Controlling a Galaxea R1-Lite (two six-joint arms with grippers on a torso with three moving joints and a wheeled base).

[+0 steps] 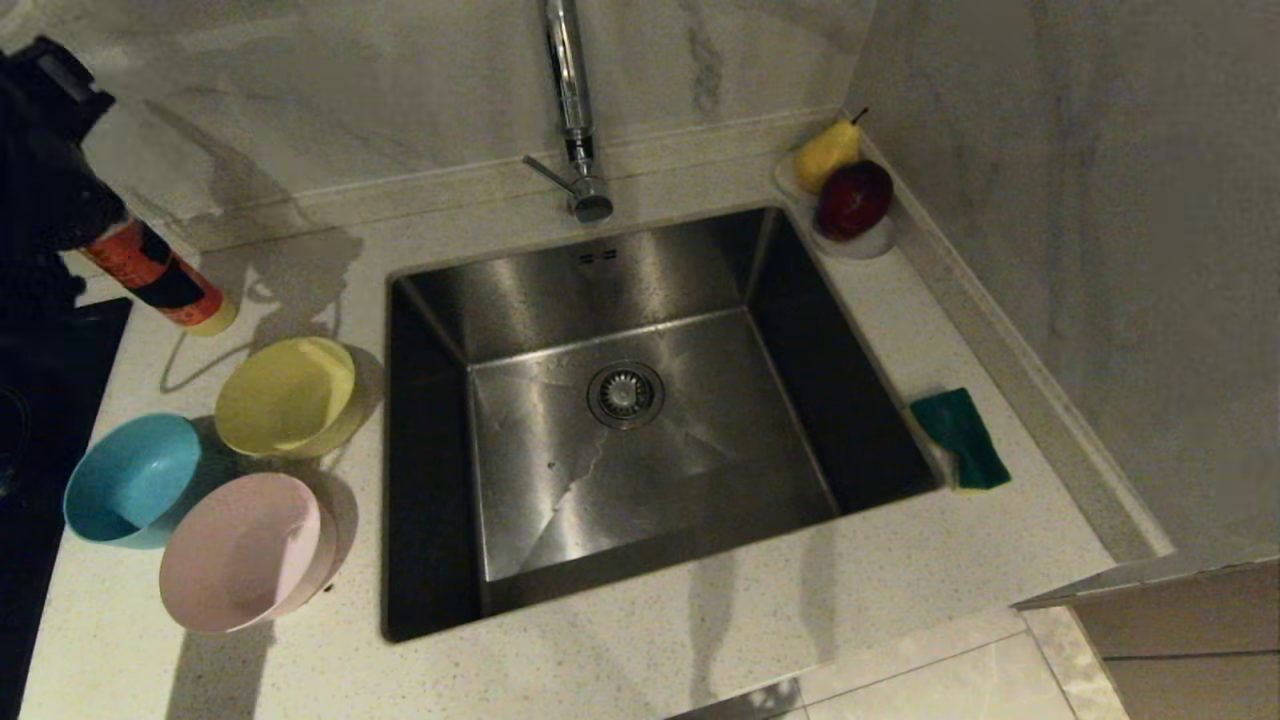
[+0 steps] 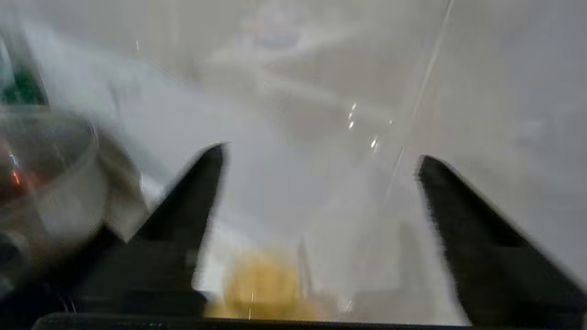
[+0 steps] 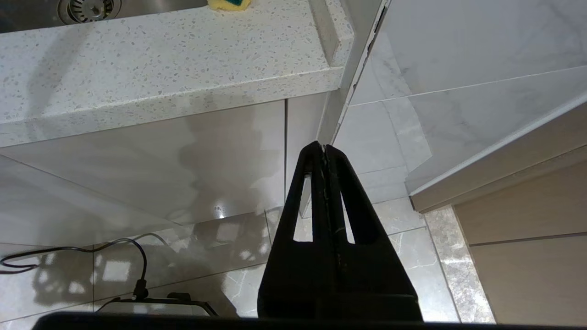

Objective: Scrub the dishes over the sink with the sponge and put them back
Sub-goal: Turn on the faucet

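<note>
Left pincer (image 2: 321, 156): fingers apart, empty, raised. Right pincer (image 3: 324, 147): fingers together, parked above worktop (image 1: 900, 590) height. Three bowls left of sink (image 1: 620, 400); sponge (image 1: 962, 438) right.

Bowls: yellow bowl (image 1: 287, 396), blue bowl (image 1: 132, 480), pink bowl (image 1: 243, 551); green-yellow sponge (image 1: 961, 438).

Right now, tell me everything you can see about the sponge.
The sponge is a small rectangular block with a dark green scouring face on top and a yellow foam body showing along its near edge. It lies flat on the speckled countertop right beside the sink, at the basin's right rim, angled slightly to that rim. Nothing holds or touches it apart from the counter. Whether it is wet cannot be told.
</note>
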